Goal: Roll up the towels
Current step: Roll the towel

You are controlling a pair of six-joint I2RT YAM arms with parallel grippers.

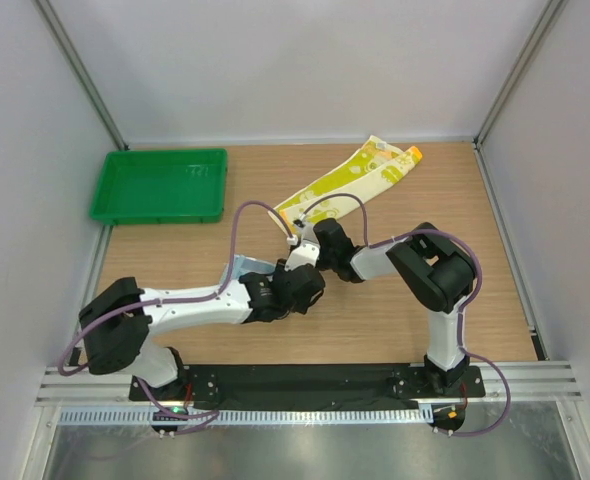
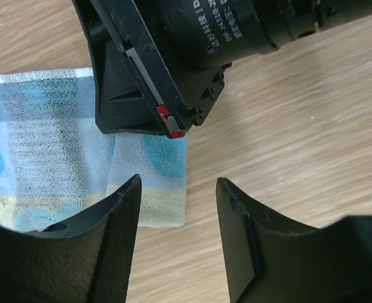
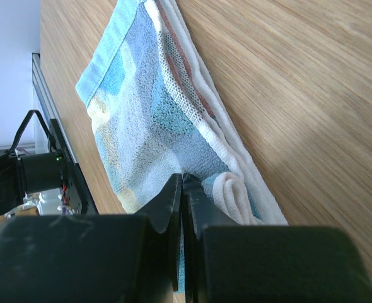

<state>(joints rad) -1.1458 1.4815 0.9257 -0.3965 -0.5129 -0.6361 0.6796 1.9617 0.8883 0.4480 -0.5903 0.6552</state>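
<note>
The light blue and white towel (image 3: 148, 107) lies flat on the wooden table, mostly hidden under the arms in the top view (image 1: 247, 267). My right gripper (image 3: 184, 178) is shut, its tips pinching this towel beside a small rolled white fold (image 3: 233, 192). My left gripper (image 2: 178, 189) is open above the towel's corner (image 2: 164, 202), which shows partly between its fingers. The two grippers meet at mid-table, the left (image 1: 297, 285) just below the right (image 1: 303, 258). The yellow-green towel (image 1: 350, 180) lies stretched out diagonally at the back.
A green plastic tray (image 1: 155, 185) sits at the back left. The right arm's black wrist (image 2: 173, 50) hangs close above my left fingers. White walls enclose the table on three sides.
</note>
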